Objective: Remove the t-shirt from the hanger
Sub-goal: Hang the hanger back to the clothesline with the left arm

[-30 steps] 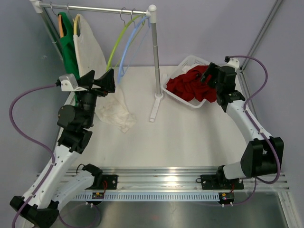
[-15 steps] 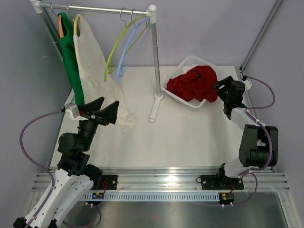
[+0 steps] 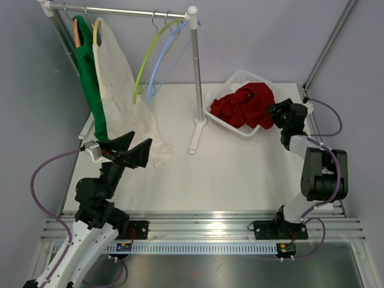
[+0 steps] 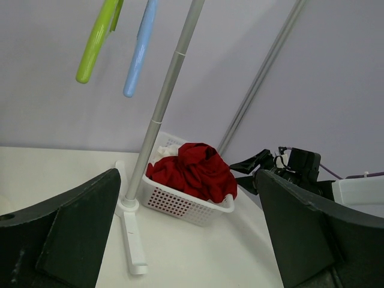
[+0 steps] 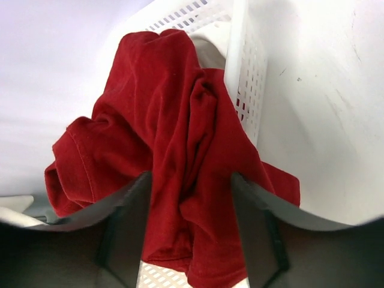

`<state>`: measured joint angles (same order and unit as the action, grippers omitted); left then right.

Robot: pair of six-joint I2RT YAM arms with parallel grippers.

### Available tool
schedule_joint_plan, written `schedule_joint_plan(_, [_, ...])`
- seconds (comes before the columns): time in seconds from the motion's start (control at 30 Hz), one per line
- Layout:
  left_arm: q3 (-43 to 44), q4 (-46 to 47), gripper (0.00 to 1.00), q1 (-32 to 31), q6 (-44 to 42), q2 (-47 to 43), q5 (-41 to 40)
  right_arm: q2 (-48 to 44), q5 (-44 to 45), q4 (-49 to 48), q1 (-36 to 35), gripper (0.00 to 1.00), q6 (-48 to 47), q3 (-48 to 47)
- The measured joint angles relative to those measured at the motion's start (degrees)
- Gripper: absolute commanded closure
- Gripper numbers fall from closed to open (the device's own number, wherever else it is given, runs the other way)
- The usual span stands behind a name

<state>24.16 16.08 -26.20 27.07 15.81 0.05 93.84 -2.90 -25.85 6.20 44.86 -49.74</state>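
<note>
White tabletop [image 3: 240, 174] under limp cream t-shirt [image 3: 117, 72] on hanger [image 3: 95, 33], hem [image 3: 157, 153] crumpled.

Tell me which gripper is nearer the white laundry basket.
Right. The right gripper sits just right of the laundry basket, open toward the red garment; the left gripper is far across the table, beside the hanging white t-shirt.

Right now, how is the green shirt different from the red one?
The green shirt hangs long and straight from a hanger on the rail; the red shirt lies crumpled in the white basket. The green shirt is at the far left of the table, the red shirt at the far right. Both are plain, one-colour cloth.
</note>
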Motion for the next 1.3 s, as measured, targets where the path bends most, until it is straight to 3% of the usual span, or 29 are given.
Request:
schedule_joint_plan(0.03, [-0.2, 0.1, 0.01, 0.0, 0.0, 0.0, 0.0, 0.0, -0.2, -0.2, 0.0, 0.46, 0.0, 0.0])
schedule_joint_plan(0.13, [-0.4, -0.1, 0.01, 0.0, 0.0, 0.1, 0.0, 0.1, -0.7, -1.3, 0.2, 0.77, 0.0, 0.5])
schedule_joint_plan(0.27, [-0.4, 0.2, 0.01, 0.0, -0.1, 0.4, 0.1, 0.1, -1.5, -2.4, 0.2, 0.85, 0.1, 1.4])
schedule_joint_plan(0.33, [-0.4, 0.0, 0.01, 0.0, -0.2, 0.7, 0.1, 0.1, -2.4, -2.6, 0.2, 0.82, 0.1, 1.5])
schedule_joint_plan(0.37, [-0.4, 0.0, 0.01, 0.0, -0.2, 0.8, 0.1, 0.1, -2.8, -2.9, 0.2, 0.62, 0.1, 1.5])
schedule_joint_plan(0.43, [-0.4, -0.1, 0.01, 0.0, -0.2, 0.8, 0.1, 0.1, -3.0, -3.1, 0.3, 0.38, 0.1, 1.5])
schedule_joint_plan(0.5, [-0.4, -0.1, 0.01, 0.0, -0.3, 0.8, 0.1, 0.0, -3.0, -2.5, 0.3, 0.22, -1.0, 1.5])
schedule_joint_plan(0.9, [-0.4, -0.1, 0.01, 0.0, -0.3, 0.8, 0.7, -5.8, 0.6, 5.6, 0.3, 0.22, -8.3, 1.2])
schedule_joint_plan(1.0, [-0.4, -0.1, 0.01, 0.0, -0.3, 0.8, 0.9, -4.7, 0.1, 5.7, 0.3, 0.28, -8.8, 1.2])
schedule_joint_plan(1.03, [-0.4, -0.1, 0.01, 0.0, -0.3, 0.8, 0.9, -4.0, 0.0, 5.7, 0.3, 0.34, -8.9, 1.2])
schedule_joint_plan(1.23, [-0.4, -0.1, 0.01, 0.0, -0.3, 0.8, 1.0, -1.4, -1.4, 5.7, 0.3, 0.41, -9.0, 1.2])
schedule_joint_plan(1.3, [-0.4, -0.1, 0.01, 0.0, -0.3, 0.8, 1.0, -1.2, -1.9, 5.6, 0.3, 0.54, -9.1, 1.2])
